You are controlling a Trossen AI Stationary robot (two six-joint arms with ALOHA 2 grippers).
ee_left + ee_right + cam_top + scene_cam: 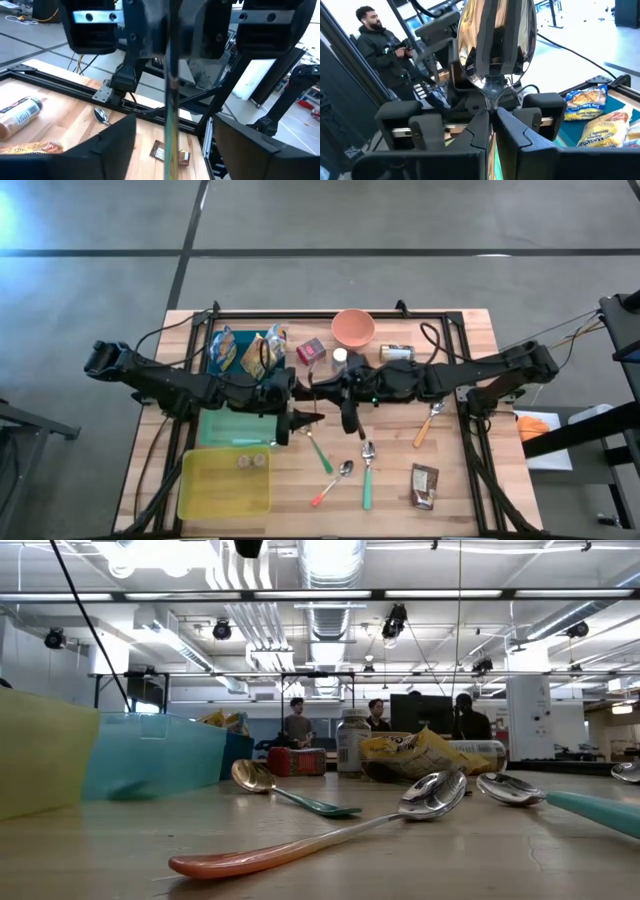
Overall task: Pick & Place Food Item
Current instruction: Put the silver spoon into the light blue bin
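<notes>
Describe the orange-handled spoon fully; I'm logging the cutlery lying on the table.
The orange-handled spoon has a shiny metal bowl and a slim, plastic-looking orange handle. It lies flat on the wooden table, apart from both grippers, with its handle end pointing toward the yellow bin. A green-handled spoon lies close beside it without touching.

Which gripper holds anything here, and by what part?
The right gripper pinches a spoon at its neck below the bowl; the left gripper flanks its handle, open.
</notes>
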